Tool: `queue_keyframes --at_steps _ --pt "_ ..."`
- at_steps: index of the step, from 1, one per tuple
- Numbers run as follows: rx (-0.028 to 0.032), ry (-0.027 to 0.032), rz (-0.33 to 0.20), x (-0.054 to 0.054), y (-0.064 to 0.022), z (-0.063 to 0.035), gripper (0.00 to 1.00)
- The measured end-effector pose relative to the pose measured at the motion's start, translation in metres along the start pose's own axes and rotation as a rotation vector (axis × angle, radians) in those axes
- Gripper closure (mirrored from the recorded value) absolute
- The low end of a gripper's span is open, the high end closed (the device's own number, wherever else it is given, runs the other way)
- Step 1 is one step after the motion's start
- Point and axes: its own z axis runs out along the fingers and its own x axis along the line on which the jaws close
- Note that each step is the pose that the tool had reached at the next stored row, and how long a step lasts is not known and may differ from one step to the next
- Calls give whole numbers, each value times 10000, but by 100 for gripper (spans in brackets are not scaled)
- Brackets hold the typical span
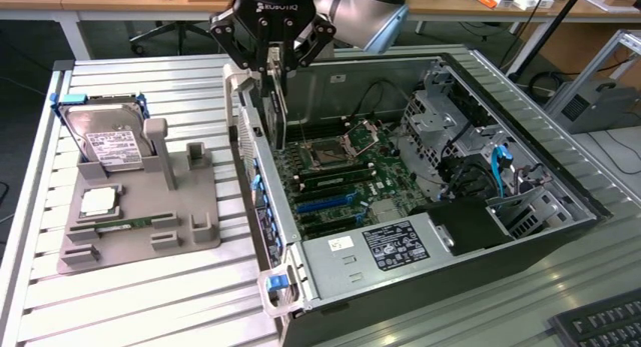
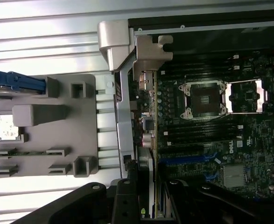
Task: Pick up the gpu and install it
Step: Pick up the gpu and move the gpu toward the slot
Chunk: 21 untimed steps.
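Observation:
My gripper (image 1: 276,67) hangs over the rear wall of the open computer case (image 1: 521,234), shut on the gpu (image 1: 275,107). The thin dark card hangs upright and edge-on below the fingers, just inside the case wall and above the motherboard (image 1: 331,174). In the wrist view the gpu (image 2: 151,186) shows as a narrow silver-edged strip between the black fingers (image 2: 125,200), with the gripper (image 2: 150,205) over the board's edge. The blue expansion slot (image 2: 188,158) lies close beside the card; the same slot (image 1: 323,204) is bare in the exterior view.
A grey fixture tray (image 1: 140,242) on the slatted table at the exterior view's left holds a hard drive (image 1: 110,144), a processor chip (image 1: 97,202) and a RAM stick (image 1: 125,224). Drive cages and cables (image 1: 481,167) fill the case's far side. A keyboard (image 1: 601,324) lies at the lower right.

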Motion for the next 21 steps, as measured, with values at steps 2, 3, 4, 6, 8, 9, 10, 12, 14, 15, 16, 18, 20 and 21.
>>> queue_keyframes --at_steps 2,3,4,6,8,9,10,12,14,15,16,18,20,21 --pt "4 -1 0 -17 -1 5 73" --pt "8 -1 1 -32 -2 10 73" --pt "12 -1 0 -48 -3 14 73" --pt "15 -2 0 -64 -4 19 73" --pt "20 -1 0 -82 -6 23 73" --pt "22 -2 0 -92 -7 26 73" --pt "23 -2 0 -98 -8 28 73" --pt "29 -2 0 -117 -10 32 73" --pt "33 -3 -1 -133 -12 37 73" --pt "37 -3 -1 -145 -14 40 73" --pt "40 -3 -1 -151 -14 41 73" --pt "46 -4 -1 -170 -17 46 73" --pt "54 -4 -1 -198 -19 53 73" --pt "57 -5 -1 -215 -20 57 73"
